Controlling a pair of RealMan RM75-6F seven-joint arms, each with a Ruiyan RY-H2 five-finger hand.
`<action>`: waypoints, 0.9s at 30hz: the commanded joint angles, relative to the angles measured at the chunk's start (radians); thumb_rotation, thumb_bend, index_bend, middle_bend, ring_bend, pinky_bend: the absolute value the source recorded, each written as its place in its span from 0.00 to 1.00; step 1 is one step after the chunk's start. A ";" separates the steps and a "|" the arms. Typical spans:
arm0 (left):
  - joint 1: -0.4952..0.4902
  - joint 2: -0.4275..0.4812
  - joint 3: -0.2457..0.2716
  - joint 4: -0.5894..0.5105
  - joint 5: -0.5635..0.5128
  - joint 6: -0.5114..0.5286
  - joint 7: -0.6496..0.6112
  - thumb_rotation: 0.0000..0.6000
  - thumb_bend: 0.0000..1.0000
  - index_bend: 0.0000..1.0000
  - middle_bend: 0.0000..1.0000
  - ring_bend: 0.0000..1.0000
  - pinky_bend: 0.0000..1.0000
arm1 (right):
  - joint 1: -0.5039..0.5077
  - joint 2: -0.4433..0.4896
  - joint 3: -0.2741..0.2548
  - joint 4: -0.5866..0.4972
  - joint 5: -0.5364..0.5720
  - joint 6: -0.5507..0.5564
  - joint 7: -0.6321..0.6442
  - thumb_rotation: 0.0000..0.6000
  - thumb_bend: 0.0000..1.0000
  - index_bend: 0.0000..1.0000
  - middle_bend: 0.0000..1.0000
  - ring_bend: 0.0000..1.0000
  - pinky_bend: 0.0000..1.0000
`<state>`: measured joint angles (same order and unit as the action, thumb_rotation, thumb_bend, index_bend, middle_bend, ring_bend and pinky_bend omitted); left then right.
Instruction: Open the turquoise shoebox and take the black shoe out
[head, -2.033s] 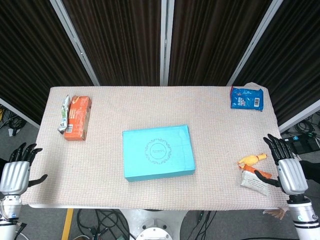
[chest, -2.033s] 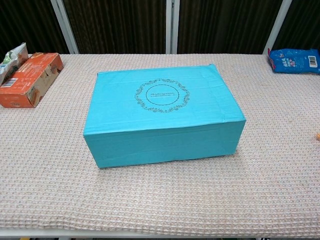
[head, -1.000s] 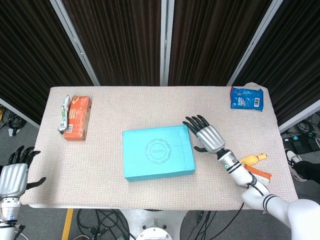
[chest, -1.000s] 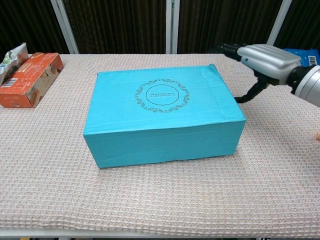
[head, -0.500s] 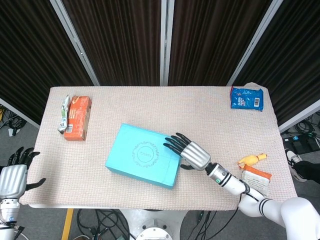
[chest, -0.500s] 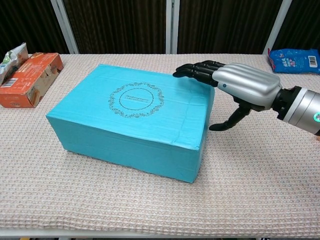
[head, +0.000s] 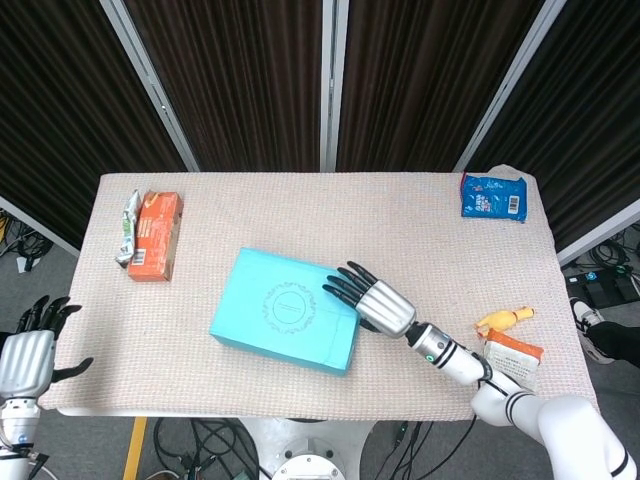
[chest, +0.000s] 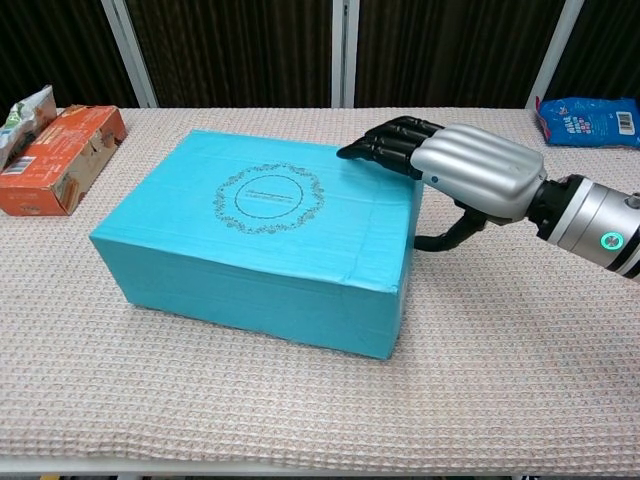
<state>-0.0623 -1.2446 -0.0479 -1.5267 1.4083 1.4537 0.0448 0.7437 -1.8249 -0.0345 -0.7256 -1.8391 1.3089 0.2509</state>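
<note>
The turquoise shoebox (head: 283, 323) (chest: 255, 240) lies closed and skewed on the table, its lid carrying a round printed emblem. My right hand (head: 372, 300) (chest: 455, 168) rests on the box's right end, fingers spread over the lid edge and thumb down beside the end wall. It holds nothing. My left hand (head: 28, 352) hangs open off the table's left front corner, far from the box. The black shoe is hidden; nothing of it shows.
An orange carton (head: 155, 235) (chest: 55, 158) and a foil packet (head: 128, 226) lie at the left. A blue snack bag (head: 493, 195) (chest: 588, 121) sits at the far right corner. A yellow toy (head: 504, 320) and an orange-white packet (head: 512, 360) lie near the right front edge.
My right hand came in from the right and pushed the box, which turned askew and slid left. In the last half second the hand settled further onto the lid. The left hand barely moved.
</note>
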 joint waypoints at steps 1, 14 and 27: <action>0.002 -0.001 0.000 0.001 -0.001 0.002 -0.003 1.00 0.00 0.23 0.13 0.04 0.14 | 0.004 -0.059 -0.018 0.105 -0.023 0.064 0.047 1.00 0.44 0.31 0.23 0.05 0.02; -0.003 -0.007 0.002 0.012 0.006 -0.010 -0.022 1.00 0.00 0.23 0.13 0.04 0.14 | -0.026 -0.007 0.125 -0.144 0.251 -0.079 0.531 1.00 0.67 0.47 0.37 0.22 0.08; -0.001 -0.015 0.006 0.028 0.011 -0.010 -0.041 1.00 0.00 0.23 0.13 0.04 0.14 | 0.017 0.207 0.329 -0.551 0.605 -0.488 0.816 1.00 0.63 0.45 0.37 0.21 0.02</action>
<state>-0.0625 -1.2598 -0.0421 -1.4990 1.4184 1.4437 0.0038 0.7437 -1.6722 0.2287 -1.2034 -1.3308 0.9261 0.9831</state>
